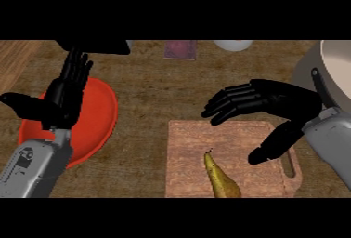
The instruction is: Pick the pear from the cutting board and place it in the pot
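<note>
Yellow-brown, the pear (221,179) lies on the wooden cutting board (188,153) at its near edge, untouched. The right hand (281,100) hangs over the board's far right corner, fingers loosely bent and side by side, thumb apart, pinching nothing. The pot (336,60) sits at the counter's (158,83) far right corner, showing a pale inside. The left hand (65,100) rests with straight fingers over a red plate (99,116) near the left edge.

Left hand (58,100) open, upright; right hand (277,102) spread, fingers (223,106) slightly bent.
</note>
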### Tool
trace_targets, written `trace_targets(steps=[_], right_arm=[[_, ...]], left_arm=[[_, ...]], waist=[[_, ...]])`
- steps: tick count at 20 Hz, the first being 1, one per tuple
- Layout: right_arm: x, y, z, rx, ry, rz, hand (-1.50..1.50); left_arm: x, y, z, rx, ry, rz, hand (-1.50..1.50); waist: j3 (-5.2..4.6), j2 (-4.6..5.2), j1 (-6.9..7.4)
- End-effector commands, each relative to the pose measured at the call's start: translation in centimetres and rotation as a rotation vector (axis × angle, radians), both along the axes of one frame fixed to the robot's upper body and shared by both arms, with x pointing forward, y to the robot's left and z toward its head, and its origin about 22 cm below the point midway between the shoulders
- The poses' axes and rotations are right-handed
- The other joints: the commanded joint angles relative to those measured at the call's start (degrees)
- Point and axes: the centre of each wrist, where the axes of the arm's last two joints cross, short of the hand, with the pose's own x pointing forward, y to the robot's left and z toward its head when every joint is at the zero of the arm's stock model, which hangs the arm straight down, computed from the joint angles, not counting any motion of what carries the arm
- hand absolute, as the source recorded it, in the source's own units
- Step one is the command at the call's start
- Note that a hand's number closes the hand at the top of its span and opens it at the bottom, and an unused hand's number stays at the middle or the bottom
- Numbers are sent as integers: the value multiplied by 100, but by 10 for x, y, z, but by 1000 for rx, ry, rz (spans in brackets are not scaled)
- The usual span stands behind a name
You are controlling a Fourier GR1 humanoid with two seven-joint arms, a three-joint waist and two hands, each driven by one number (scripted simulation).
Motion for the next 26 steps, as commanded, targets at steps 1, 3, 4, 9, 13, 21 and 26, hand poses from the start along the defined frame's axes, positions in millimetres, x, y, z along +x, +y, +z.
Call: trace_targets(steps=[1,3,4,9,13,21,26], right_arm=[[16,-17,28,-114,-103,178,-150],[16,-14,25,-195,-177,178,-150],[15,-2,23,-262,-213,185,-150],[7,14,21,-447,-334,236,-150],[-9,39,6,-501,-374,261,-150],[-26,64,-25,-636,-350,218,-150],[-36,53,-36,-689,-347,232,-150]], left_arm=[[2,0,0,-18,-17,16,0],[-5,1,2,-13,-17,-5,0],[-4,8,-9,5,-4,3,0],[-8,28,7,0,-13,28,0],[-17,22,0,-5,-1,49,0],[-19,36,8,-12,2,48,0],[-9,31,1,6,-3,82,0]], waist=[[-6,23,-140],[-7,-7,-130],[-14,8,-146],[-17,-47,-217],[-19,-74,-326],[-19,-72,-370],[-19,-70,-434]])
